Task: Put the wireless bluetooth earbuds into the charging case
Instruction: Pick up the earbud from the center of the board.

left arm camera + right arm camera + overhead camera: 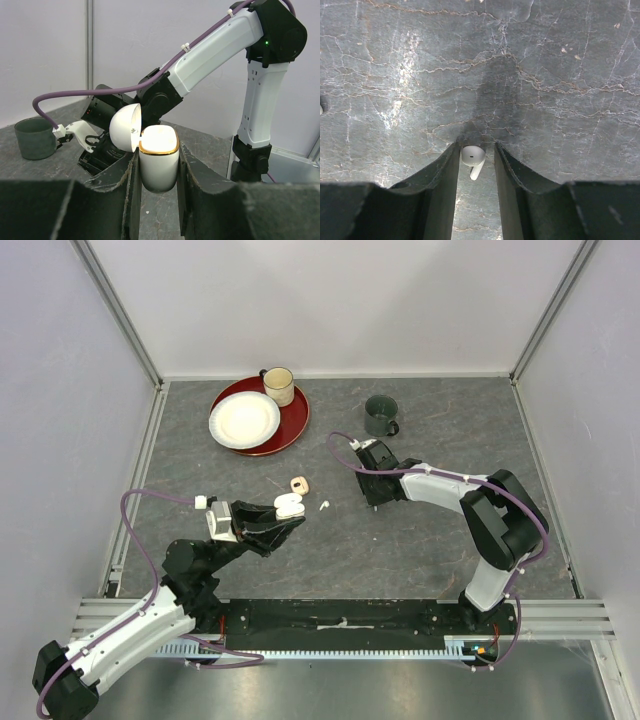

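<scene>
White plastic with a gold rim, the charging case (pixel 159 172) is clamped upright across its body by my left gripper (pixel 158 155). Its domed lid (pixel 125 127) is swung back, so the mouth faces up and stays clear for loading, which I take to be the reason for holding it rather than leaving it flat. Off to the right-arm side of that case, my right gripper (pixel 476 146) hangs over the grey table (pixel 545 75) with its jaws narrow around a white earbud (pixel 472 155), stem pointing down between the fingers. The bud touches one finger and shows a sliver of gap to the other, so I cannot tell whether it is truly pinched. Between that gripper and the case, a second white earbud (pixel 324 505) lies loose on the table, near the case. Just beyond the case, away from the arm bases, sits a small peach case (pixel 298 484). Nothing is seated in the held case that I can see, so I judge the insertion not yet begun.
</scene>
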`<action>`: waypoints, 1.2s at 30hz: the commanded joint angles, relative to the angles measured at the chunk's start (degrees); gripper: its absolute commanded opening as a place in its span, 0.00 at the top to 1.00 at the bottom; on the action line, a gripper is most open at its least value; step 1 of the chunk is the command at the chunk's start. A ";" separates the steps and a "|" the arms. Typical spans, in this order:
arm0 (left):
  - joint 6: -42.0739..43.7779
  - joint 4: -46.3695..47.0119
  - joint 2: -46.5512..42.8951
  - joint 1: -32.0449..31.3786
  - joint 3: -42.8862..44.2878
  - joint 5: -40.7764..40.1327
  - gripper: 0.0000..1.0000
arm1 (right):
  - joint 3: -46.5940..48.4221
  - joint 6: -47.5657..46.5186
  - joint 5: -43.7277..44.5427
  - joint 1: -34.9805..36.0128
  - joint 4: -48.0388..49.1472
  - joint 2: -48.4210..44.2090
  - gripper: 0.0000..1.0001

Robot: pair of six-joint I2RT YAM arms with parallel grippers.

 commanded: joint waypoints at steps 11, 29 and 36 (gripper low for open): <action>-1.40 1.97 0.23 -0.18 0.32 -0.38 0.98 | -1.77 1.05 -4.25 0.44 -2.18 0.35 0.58; -1.66 2.06 0.50 -0.18 0.24 -0.46 0.98 | -2.82 0.52 -2.41 0.18 -2.97 -0.18 0.62; -1.84 2.15 0.67 -0.27 0.41 -0.11 0.98 | -2.56 0.35 -2.41 0.18 -3.23 0.34 0.65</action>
